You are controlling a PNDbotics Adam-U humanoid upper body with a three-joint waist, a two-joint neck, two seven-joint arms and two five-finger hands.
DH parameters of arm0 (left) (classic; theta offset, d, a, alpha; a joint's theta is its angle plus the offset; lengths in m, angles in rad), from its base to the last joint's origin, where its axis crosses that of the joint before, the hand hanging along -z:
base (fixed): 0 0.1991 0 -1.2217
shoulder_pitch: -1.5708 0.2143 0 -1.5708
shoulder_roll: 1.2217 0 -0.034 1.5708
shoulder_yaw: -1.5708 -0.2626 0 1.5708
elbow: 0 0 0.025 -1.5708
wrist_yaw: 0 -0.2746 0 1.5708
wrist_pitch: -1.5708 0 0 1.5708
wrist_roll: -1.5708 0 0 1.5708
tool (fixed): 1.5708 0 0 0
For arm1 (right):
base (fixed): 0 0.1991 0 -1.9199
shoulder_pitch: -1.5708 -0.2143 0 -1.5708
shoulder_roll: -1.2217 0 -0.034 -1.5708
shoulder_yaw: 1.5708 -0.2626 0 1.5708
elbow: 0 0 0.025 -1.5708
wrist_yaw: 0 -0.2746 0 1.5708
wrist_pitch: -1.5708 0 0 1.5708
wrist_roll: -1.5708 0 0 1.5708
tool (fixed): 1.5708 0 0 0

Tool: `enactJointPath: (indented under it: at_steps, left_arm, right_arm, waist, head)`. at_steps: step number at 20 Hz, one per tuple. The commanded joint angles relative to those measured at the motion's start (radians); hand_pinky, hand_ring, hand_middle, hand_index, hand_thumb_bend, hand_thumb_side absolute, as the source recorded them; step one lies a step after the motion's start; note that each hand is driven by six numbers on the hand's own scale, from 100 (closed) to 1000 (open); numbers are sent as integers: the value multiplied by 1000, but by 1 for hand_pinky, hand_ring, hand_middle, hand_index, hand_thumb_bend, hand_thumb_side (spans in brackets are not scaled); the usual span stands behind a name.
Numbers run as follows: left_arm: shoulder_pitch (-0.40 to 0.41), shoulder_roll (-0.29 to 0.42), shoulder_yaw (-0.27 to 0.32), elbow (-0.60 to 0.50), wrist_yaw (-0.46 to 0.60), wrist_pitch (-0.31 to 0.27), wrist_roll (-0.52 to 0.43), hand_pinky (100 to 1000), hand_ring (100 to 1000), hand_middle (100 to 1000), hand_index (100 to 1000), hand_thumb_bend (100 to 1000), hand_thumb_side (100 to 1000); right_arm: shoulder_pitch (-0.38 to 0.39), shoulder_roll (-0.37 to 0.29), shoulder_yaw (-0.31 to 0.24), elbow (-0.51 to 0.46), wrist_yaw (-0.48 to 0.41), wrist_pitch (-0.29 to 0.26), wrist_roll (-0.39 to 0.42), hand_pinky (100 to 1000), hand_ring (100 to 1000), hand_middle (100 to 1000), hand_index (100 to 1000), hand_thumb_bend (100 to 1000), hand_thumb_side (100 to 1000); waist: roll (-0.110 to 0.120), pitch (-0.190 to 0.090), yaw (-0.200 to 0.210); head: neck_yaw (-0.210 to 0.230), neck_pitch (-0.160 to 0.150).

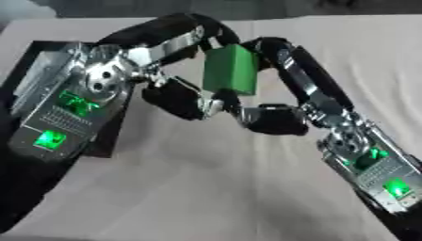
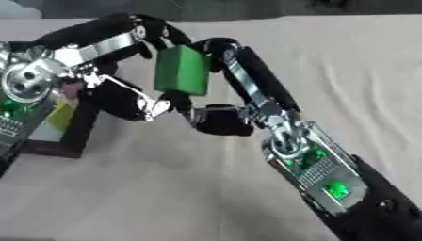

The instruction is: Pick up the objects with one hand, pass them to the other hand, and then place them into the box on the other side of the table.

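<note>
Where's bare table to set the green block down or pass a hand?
Bare table near, between the two forearms, and far right beyond the right arm. Crowded at centre: left hand and right hand meet around the green block; black box fills left edge.

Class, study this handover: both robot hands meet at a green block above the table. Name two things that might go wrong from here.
1. The green block sits between the left hand and right hand above the bare table; a badly timed release may drop it.
2. The box lies beneath the left arm, whose bulk may hide it during placing.
</note>
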Motion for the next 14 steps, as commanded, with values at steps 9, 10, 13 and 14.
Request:
enactJointPath:
  at_steps: [9,10,13,14]
  left_arm:
    - [-13,13,9,-37,-69,12,33,736,726,688,781,256,111]
    - [-12,15,12,-44,-77,14,39,735,725,685,779,258,107]
    - [-12,19,15,-59,-95,19,49,729,715,664,758,272,100]
    - [-12,19,15,-61,-99,20,50,728,713,661,754,277,100]
  right_arm:
    - [-9,-8,-9,-34,-31,8,-15,728,654,592,515,100,100]
    - [-8,-9,-9,-34,-36,10,-19,728,654,593,515,100,100]
    - [-7,-9,-10,-37,-48,13,-30,722,652,592,511,100,100]
    - [-7,-9,-10,-38,-52,14,-33,720,651,592,510,100,100]
  waist:
    - [4,-46,5]
    - [4,-46,5]
    - [4,-46,7]
    - [3,-46,8]
  head:
    - [2,-4]
    - [2,-5]
    - [0,-9]
    - [0,-10]
